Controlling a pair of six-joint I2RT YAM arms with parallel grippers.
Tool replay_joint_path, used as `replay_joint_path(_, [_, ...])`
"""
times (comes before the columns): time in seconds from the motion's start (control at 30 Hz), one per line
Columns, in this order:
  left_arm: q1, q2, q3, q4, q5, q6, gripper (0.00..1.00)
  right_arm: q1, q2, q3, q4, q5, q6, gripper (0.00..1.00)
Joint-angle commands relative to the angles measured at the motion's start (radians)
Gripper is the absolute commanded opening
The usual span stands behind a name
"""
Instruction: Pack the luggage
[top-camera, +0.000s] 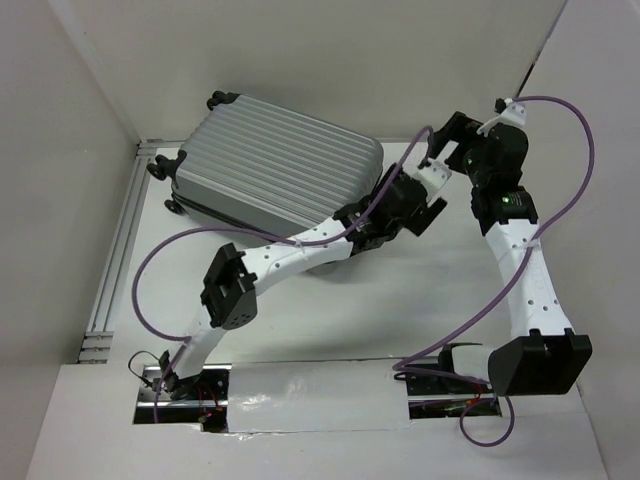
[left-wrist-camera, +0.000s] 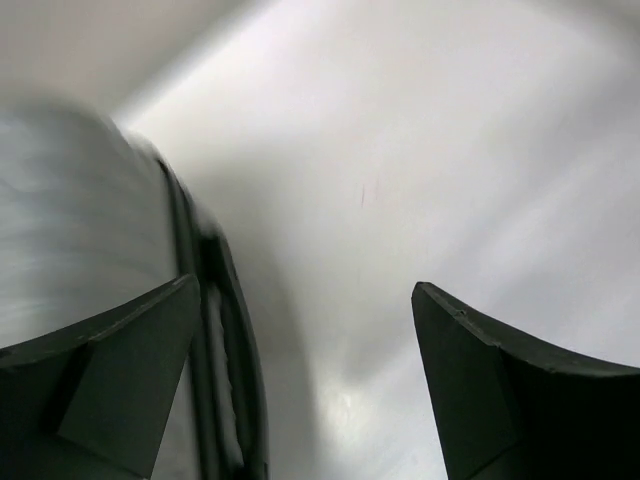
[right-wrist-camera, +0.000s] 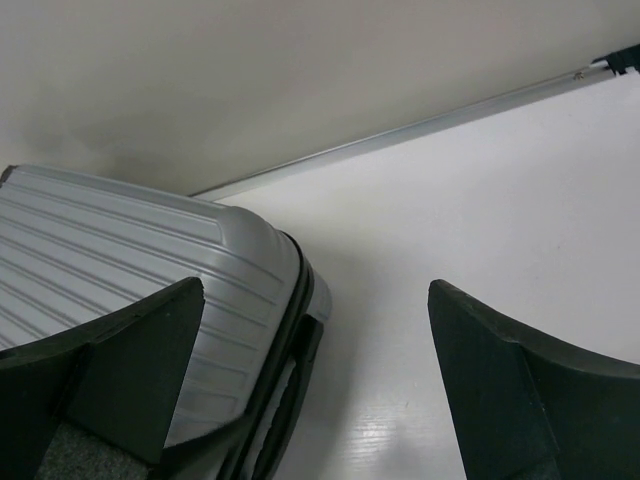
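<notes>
The luggage (top-camera: 270, 170) lies flat and closed on the white table, ribbed silver-grey shell up, black wheels at its left end. My left gripper (top-camera: 420, 212) hovers just off its right end, open with nothing between the fingers. In the left wrist view the gripper (left-wrist-camera: 305, 285) is open over bare table, and the blurred luggage (left-wrist-camera: 80, 220) fills the left with its dark seam behind the left finger. My right gripper (top-camera: 445, 135) is a little farther back and right, also open and empty. The right wrist view has the gripper (right-wrist-camera: 315, 285) open beside the luggage (right-wrist-camera: 130, 250) corner.
An aluminium rail (top-camera: 115, 260) runs along the table's left side and another (right-wrist-camera: 400, 130) along the back wall. White walls close in the left and back. Purple cables (top-camera: 575, 130) loop off both arms.
</notes>
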Motion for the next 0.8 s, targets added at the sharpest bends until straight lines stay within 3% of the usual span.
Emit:
replay_joint_path(0.0, [-0.013,-0.126,0.132,0.173,-0.041,0.162,1.00,-0.001,-0.049,-0.007,-0.024,0.036,0.019,1.00])
replay_joint_path(0.13, [-0.035,-0.074,0.307,0.150,-0.132,0.274,1.00,-0.001,-0.060,-0.007,-0.084,0.103,0.041,1.00])
replay_joint_path(0.23, [-0.058,-0.168,0.341,0.086,-0.286,0.292,1.00,-0.001,-0.084,-0.007,-0.110,0.188,0.063,1.00])
replay_joint_path(0.3, [-0.058,-0.273,0.276,-0.033,-0.370,0.143,1.00,-0.001,-0.102,-0.040,-0.121,0.235,0.089,1.00])
replay_joint_path(0.37, [-0.032,-0.482,0.150,-0.324,-0.370,-0.060,1.00,-0.001,-0.133,-0.066,-0.108,0.255,0.104,1.00])
replay_joint_path(0.4, [-0.004,-0.564,0.079,-0.420,-0.259,-0.298,1.00,-0.001,-0.144,-0.091,-0.108,0.266,0.104,1.00])
replay_joint_path(0.47, [0.139,-0.745,-0.128,-0.486,-0.096,-0.464,1.00,-0.001,-0.161,-0.102,-0.095,0.266,0.114,1.00])
replay_joint_path(0.5, [0.186,-0.832,-0.350,-0.473,-0.042,-0.536,1.00,-0.001,-0.171,-0.116,-0.095,0.281,0.123,1.00])
replay_joint_path(0.53, [0.224,-0.967,-0.435,-0.473,0.010,-0.561,1.00,-0.001,-0.172,-0.129,-0.095,0.272,0.123,1.00])
replay_joint_path(0.63, [0.368,-1.074,-0.554,-0.650,0.056,-0.666,1.00,-0.001,-0.172,-0.139,-0.104,0.242,0.102,1.00])
replay_joint_path(0.77, [0.517,-1.074,-0.554,-0.834,0.066,-0.707,1.00,-0.001,-0.172,-0.159,-0.116,0.231,0.080,1.00])
